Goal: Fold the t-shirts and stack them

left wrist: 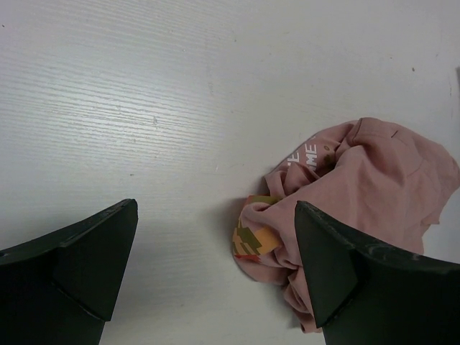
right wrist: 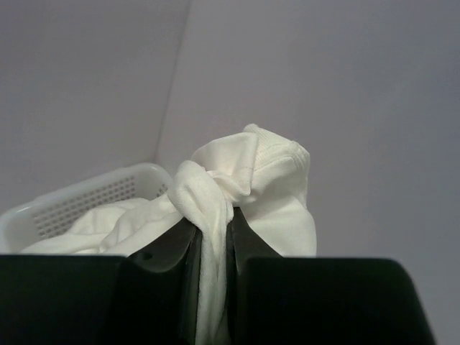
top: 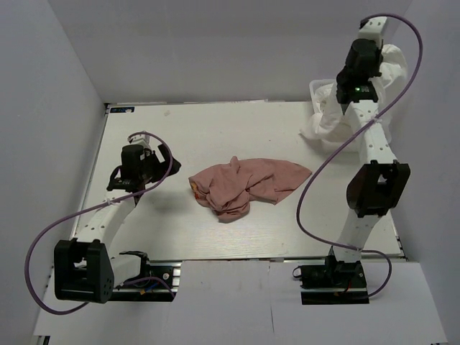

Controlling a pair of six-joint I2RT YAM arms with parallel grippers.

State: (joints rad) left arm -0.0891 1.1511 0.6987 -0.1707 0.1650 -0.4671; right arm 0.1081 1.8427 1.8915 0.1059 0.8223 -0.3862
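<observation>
Nearest the arm bases, the left gripper point(left wrist: 214, 215) hovers low over the table point(top: 215, 122) with its fingers point(left wrist: 86, 251) spread as wide as they go and nothing between them. Just beyond it, toward the middle of the table, lies the pink t-shirt point(top: 248, 185), loose and crumpled into a rumpled heap rather than folded. In the left wrist view the heap sits just beside the right-hand finger, with a multicoloured print point(left wrist: 251, 241) showing on a fold at its near edge and a few white letters point(left wrist: 305, 152) higher up, too creased to read. Well apart from it, at the far right corner, stands the white lattice basket point(top: 316, 88). It holds bunched white cloth point(right wrist: 122, 223) that fills it to the rim. Whether that cloth is one garment or several cannot be told. Above the basket, the right arm reaches up and back, and the right gripper point(right wrist: 212, 223) has its fingers pinched together on a twisted fold of a white t-shirt point(right wrist: 251, 172). The fabric balloons above the fingertips and hangs raised against the back wall, while a strand of it trails down toward the basket's contents.
</observation>
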